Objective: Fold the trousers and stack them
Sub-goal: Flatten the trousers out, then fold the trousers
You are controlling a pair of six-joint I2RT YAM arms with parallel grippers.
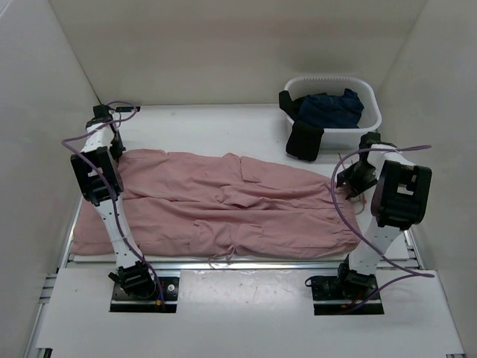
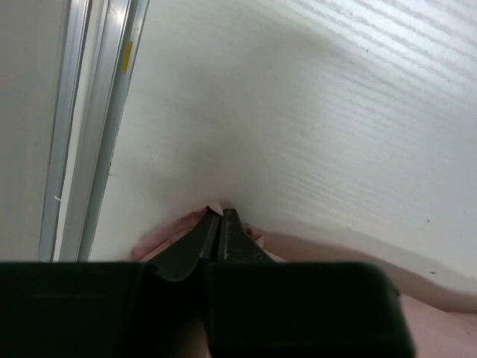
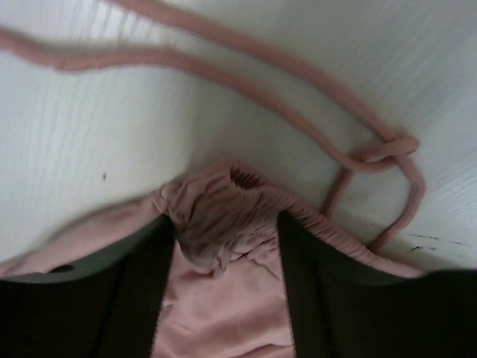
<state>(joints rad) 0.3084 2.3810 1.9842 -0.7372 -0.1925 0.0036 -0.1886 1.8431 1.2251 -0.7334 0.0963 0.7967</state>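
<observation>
The dusty-pink trousers [image 1: 223, 201] lie spread flat across the table, legs to the left and waistband to the right. My left gripper [image 1: 115, 145] sits at the far-left hem corner. In the left wrist view it [image 2: 219, 214] is shut, with pink fabric [image 2: 160, 240] pinched at its tips. My right gripper [image 1: 349, 185] is at the waistband on the right. In the right wrist view it [image 3: 223, 224] is open, its fingers on either side of the bunched, gathered waistband [image 3: 223, 201]. The pink drawstring [image 3: 298, 112] loops on the table beyond it.
A white basket [image 1: 373, 119] at the back right holds a dark navy garment [image 1: 332, 108], and a black garment [image 1: 304, 140] hangs over its front rim. Walls close in on the left, back and right. A metal rail [image 2: 82, 127] runs along the table's left edge.
</observation>
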